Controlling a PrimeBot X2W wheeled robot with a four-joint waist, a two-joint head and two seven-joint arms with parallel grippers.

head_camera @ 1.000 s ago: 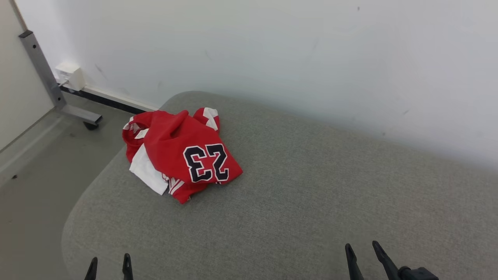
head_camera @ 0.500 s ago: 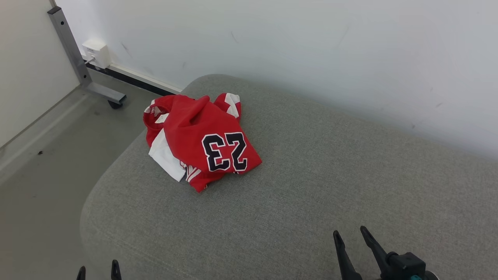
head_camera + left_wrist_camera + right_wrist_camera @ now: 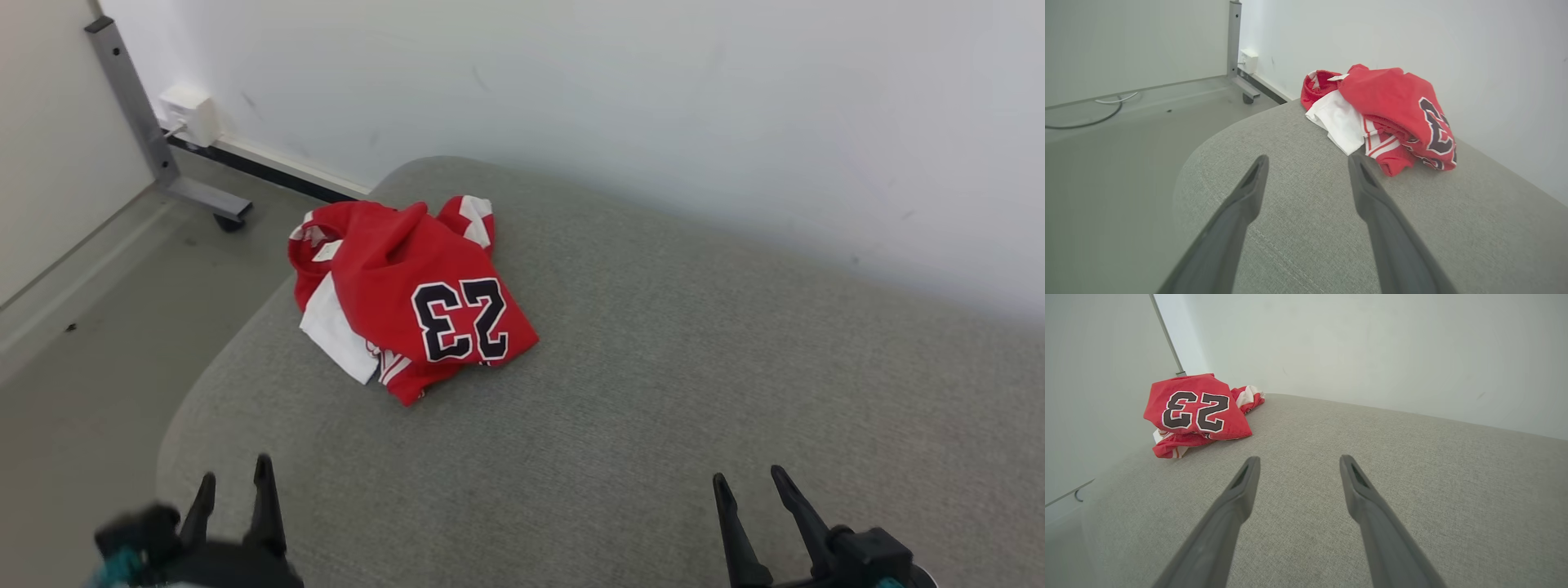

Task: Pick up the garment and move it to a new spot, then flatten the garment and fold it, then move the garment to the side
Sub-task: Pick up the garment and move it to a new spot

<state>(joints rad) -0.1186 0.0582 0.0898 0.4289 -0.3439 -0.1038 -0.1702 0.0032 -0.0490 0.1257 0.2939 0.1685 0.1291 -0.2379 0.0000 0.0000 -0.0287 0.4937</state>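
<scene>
The red shirt (image 3: 408, 306) w/ the big 23 on it lies in a messy heap on the grey cushion (image 3: 653, 425). It's by the far left corner, right at the edge and close to the wall (image 3: 653, 122). A white bit sticks out on its left side. It's bunched up, not flat and not folded.

What's new: the head cam swung a bit over the last sec, so the whole pic slid. The shirt didn't move. Its lumps and the 23 look the same as before. But the left gripper (image 3: 233, 486) has come up. 1 sec ago just its 2 tips showed at the bottom edge. Now more of its fingers and its dark body show, at the lower left. The right gripper (image 3: 747, 482) sits at the lower right, about like half a sec ago.

Both hands are wide open and hold nothing. In the left wrist view the 2 fingers spread over the cushion. The shirt's near edge is close to one tip but not touching. In the right wrist view the shirt is well off, up and to the left.

So I think step 1, the pick-up, has only just begun. The left arm looks like it's going for the shirt, as it's closer. Nothing's grabbed yet, so move, flatten, fold and put aside are all still to do.
</scene>
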